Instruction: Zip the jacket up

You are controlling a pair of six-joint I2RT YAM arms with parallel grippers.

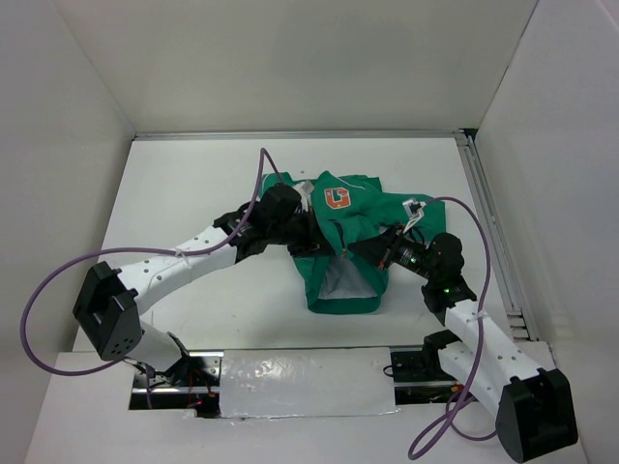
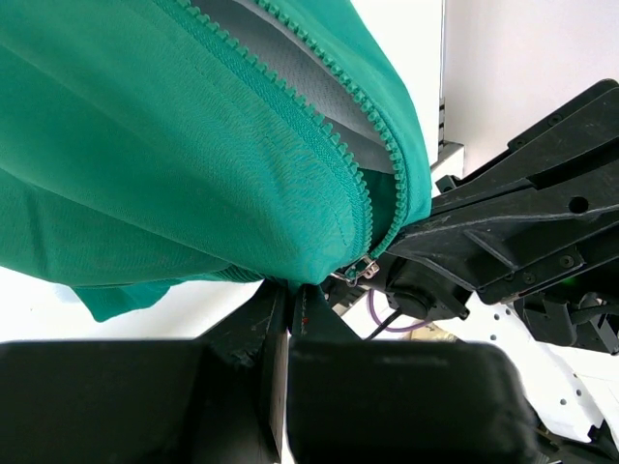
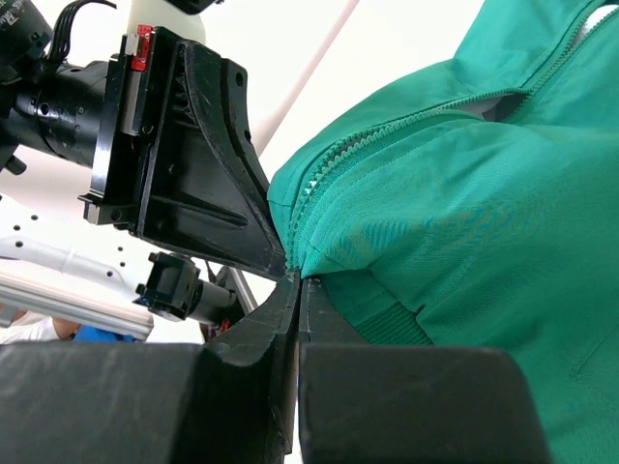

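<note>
The green jacket (image 1: pixel 338 253) is seen bunched mid-table, orange G patch (image 1: pixel 336 198) turned toward twelve o'clock, zipper (image 2: pixel 309 121) unjoined, white lining (image 1: pixel 340 280) exposed toward six.

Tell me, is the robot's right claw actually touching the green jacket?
Touching. In the right wrist view the right gripper is shut, and a fold of the jacket runs straight into its closed tips with no gap.

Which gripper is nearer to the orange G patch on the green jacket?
Neither, clearly. Both grippers pinch the jacket close together, just below the G patch in the top view.
</note>
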